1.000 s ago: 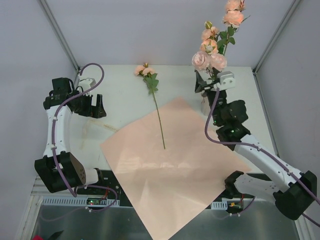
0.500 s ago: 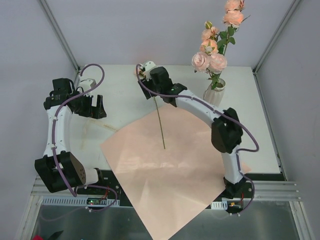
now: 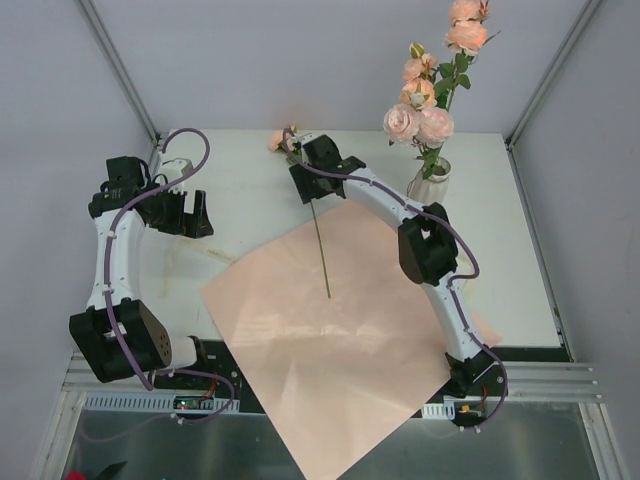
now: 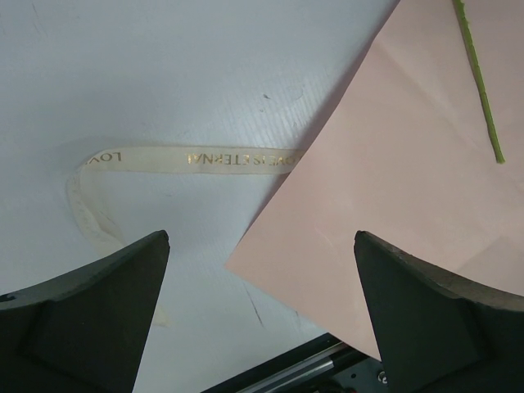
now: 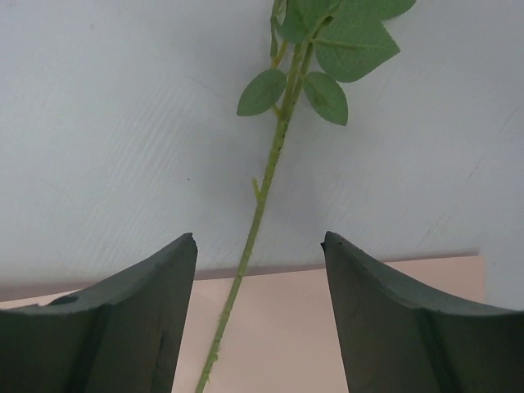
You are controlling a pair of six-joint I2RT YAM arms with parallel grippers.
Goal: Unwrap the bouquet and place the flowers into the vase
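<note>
One loose flower lies on the table, its peach bloom (image 3: 279,141) at the back and its thin green stem (image 3: 322,255) running onto the unfolded pink paper (image 3: 340,330). My right gripper (image 3: 304,186) hovers open over the leafy upper stem. In the right wrist view the stem (image 5: 270,164) passes between the spread fingers (image 5: 259,238) without touching either. The cream vase (image 3: 432,184) stands at the back right and holds several roses (image 3: 420,120). My left gripper (image 3: 186,214) is open at the left with nothing in it (image 4: 262,239).
A cream ribbon (image 4: 196,157) with gold lettering lies on the white table (image 3: 240,175) left of the paper's corner (image 4: 246,264). Grey walls and slanted frame posts (image 3: 118,65) enclose the table. The paper overhangs the near metal rail (image 3: 130,402).
My right arm has swung from the vase at the back right across to the loose flower and now sits over its stem. The left arm has not moved.
</note>
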